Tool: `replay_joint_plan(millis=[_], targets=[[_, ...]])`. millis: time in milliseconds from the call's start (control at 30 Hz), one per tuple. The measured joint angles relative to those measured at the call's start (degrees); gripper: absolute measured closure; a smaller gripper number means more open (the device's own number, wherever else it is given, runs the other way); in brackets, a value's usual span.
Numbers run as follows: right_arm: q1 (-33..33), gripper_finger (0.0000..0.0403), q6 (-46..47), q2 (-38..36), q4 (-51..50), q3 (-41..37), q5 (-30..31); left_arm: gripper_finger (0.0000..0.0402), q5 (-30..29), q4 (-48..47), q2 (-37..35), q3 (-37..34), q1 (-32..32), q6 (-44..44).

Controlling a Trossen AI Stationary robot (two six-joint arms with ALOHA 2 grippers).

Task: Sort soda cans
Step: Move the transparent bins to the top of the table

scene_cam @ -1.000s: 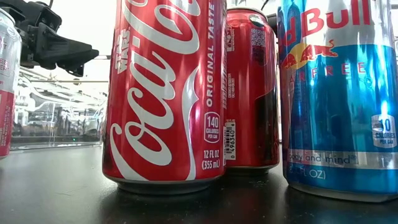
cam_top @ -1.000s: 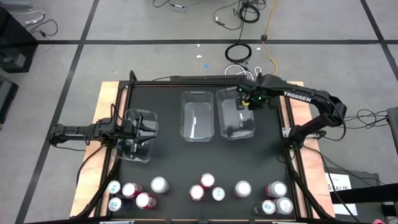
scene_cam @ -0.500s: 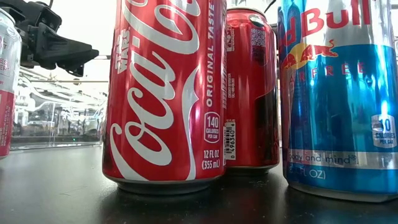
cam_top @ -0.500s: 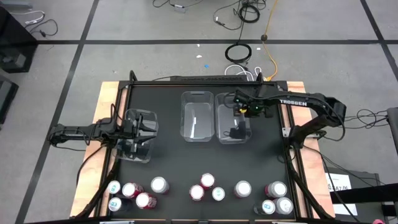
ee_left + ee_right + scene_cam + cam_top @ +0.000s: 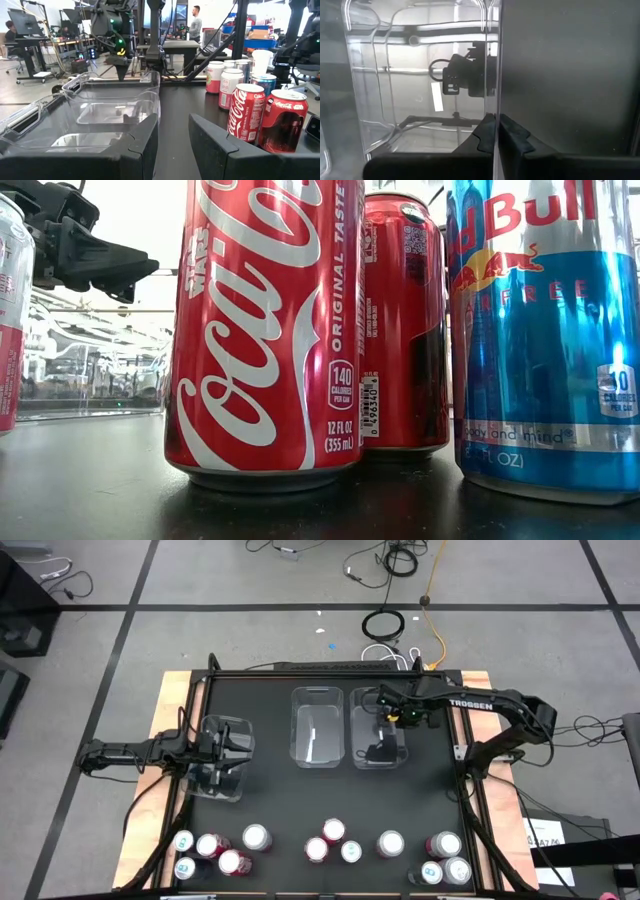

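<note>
Several soda cans (image 5: 330, 832), red, blue and pink, stand upright in a loose row along the table's near edge; a red can (image 5: 265, 330) and a blue can (image 5: 545, 330) fill the low view. Three clear bins stand farther back. My right gripper (image 5: 393, 720) points down over the right bin (image 5: 372, 740) and is shut on its wall. My left gripper (image 5: 238, 745) stays level and open at the table's left, over the left bin (image 5: 222, 782), with nothing between its fingers (image 5: 150, 145). My right gripper pinches the upper edge of the right bin's right long wall (image 5: 496, 107) between its two fingers, toward the bin's far end. The fingers come from above, pointing down, one inside the bin and one outside. The bin stays level and upright.
The middle bin (image 5: 318, 730) stands close beside the right bin, only a narrow gap between them. Bare black tabletop lies between the bins and the row of cans. Cables and a floor lie beyond the far edge; people stand in the room behind.
My right gripper has gone down toward the table and a little toward the near edge, still shut on the right bin's wall. The bin has come down with it and looks slightly smaller from above. My left arm has kept still.
</note>
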Motion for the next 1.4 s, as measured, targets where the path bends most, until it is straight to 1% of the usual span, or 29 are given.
replay_joint_plan(millis=[133, 267, 600, 767, 967, 1133, 1233, 1333, 1367, 1400], targets=[[0.0, 0.0383, 0.2, 0.0, 0.7, 0.0, 0.0, 0.0281, 0.0, 0.0, 0.0, 0.0, 0.0, 0.0], [0.0, 0.0373, 1.0, 0.0, 1.7, 0.0, -1.4, 0.0281, 0.0, 0.0, 0.0, 0.0, 0.0, 0.0], [0.0, 0.0352, 1.0, -0.4, 1.1, 0.0, -1.6, 0.0281, 0.0, 0.0, 0.0, 0.0, 0.0, 0.0], [0.0, 0.034, 0.8, -3.7, 1.1, 0.0, -1.6, 0.0281, 0.0, 0.0, 0.0, 0.0, 0.0, 0.0], [0.7, 0.0337, 0.2, -11.1, 1.1, 0.0, -1.6, 0.0281, 0.0, 0.0, 0.0, 0.0, 0.0, 0.0], [4.8, 0.0337, -0.2, -18.2, 1.1, 0.0, -1.8, 0.0281, 0.0, 0.0, 0.0, 0.0, 0.0, 0.0], [9.0, 0.0337, -0.2, -22.0, 2.4, 0.0, -1.0, 0.0281, 0.0, 0.0, 0.0, 0.0, 0.0, 0.0], [13.8, 0.0337, 0.1, -24.9, 5.0, 0.0, 1.1, 0.0281, 0.0, 0.1, 0.0, 0.0, 0.0, -0.1], [15.5, 0.0337, 0.1, -25.6, 6.1, 0.0, 1.6, 0.0281, 0.0, 0.2, 0.0, 0.0, 0.0, -1.9], [17.1, 0.0337, 0.0, -26.2, 7.1, 0.0, 2.0, 0.0281, 0.0, 0.2, 0.0, 0.0, 0.0, -5.5]])
